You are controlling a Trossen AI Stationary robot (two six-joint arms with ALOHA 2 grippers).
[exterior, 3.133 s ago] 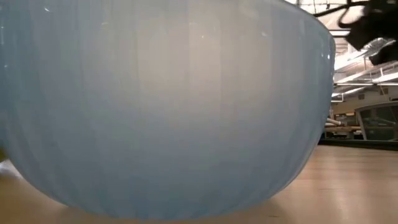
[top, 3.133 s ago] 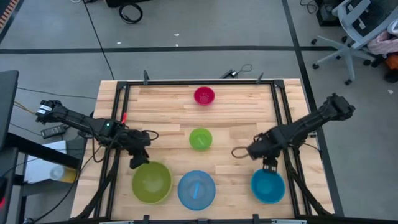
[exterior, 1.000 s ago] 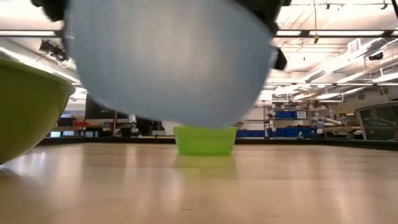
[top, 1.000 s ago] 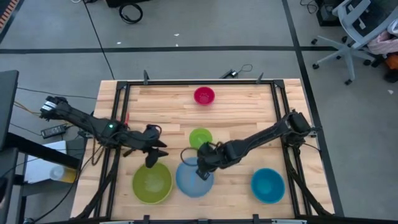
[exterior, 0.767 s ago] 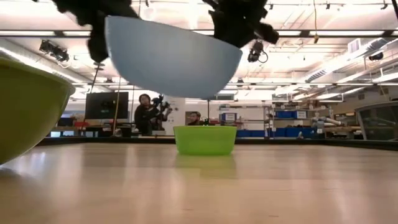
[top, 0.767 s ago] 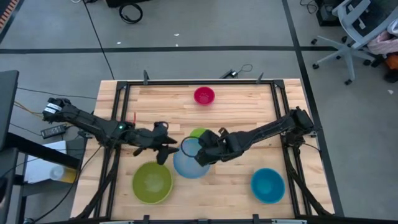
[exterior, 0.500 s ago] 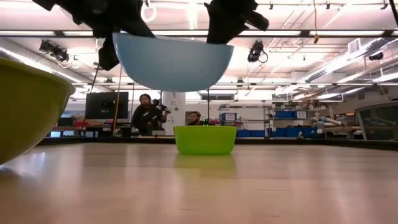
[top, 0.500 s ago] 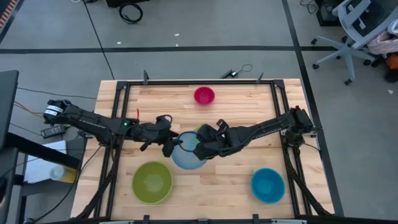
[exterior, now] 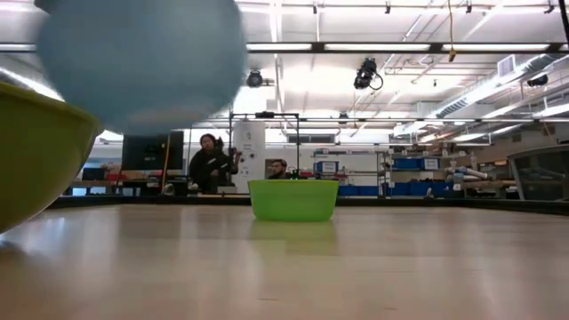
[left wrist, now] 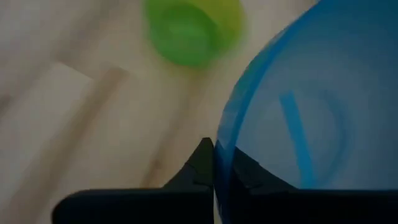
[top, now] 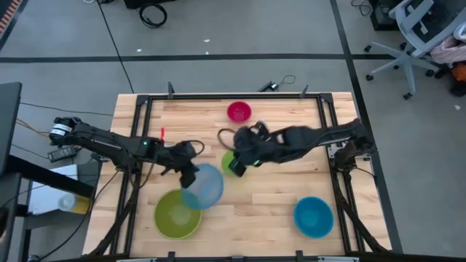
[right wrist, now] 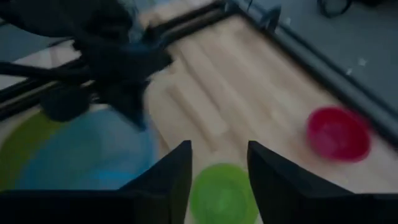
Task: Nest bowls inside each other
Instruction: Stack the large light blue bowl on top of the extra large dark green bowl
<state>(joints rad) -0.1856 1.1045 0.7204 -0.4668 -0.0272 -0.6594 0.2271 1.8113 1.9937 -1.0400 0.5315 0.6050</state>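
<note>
My left gripper (top: 188, 175) is shut on the light blue bowl (top: 205, 186), which hangs in the air (exterior: 142, 62) just beyond the far right rim of the large yellow-green bowl (top: 177, 214). My right gripper (right wrist: 217, 168) stands open above the small green bowl (top: 231, 164), holding nothing. The green bowl rests on its base mid-table (exterior: 293, 200). At the far edge sits the magenta bowl (top: 239, 111), and the teal bowl (top: 314, 217) is near the right front. My left gripper pinches the light blue bowl's rim (left wrist: 219, 144) on the side toward the table's left. One finger (left wrist: 200, 163) is outside the wall and one shows through it from inside. The fingers slant down from the left. The bowl is lifted clear of the table.
A dark metal frame (top: 138, 109) borders the wooden tabletop. Bare wood lies between the yellow-green and teal bowls (top: 251, 215). People stand in the room far behind the table (exterior: 209, 164).
My right gripper carried the light blue bowl up and toward the far left, let go of it, then rose and drew back over the green bowl. My left gripper came in, took the bowl by its rim and moved it toward the yellow-green bowl.
</note>
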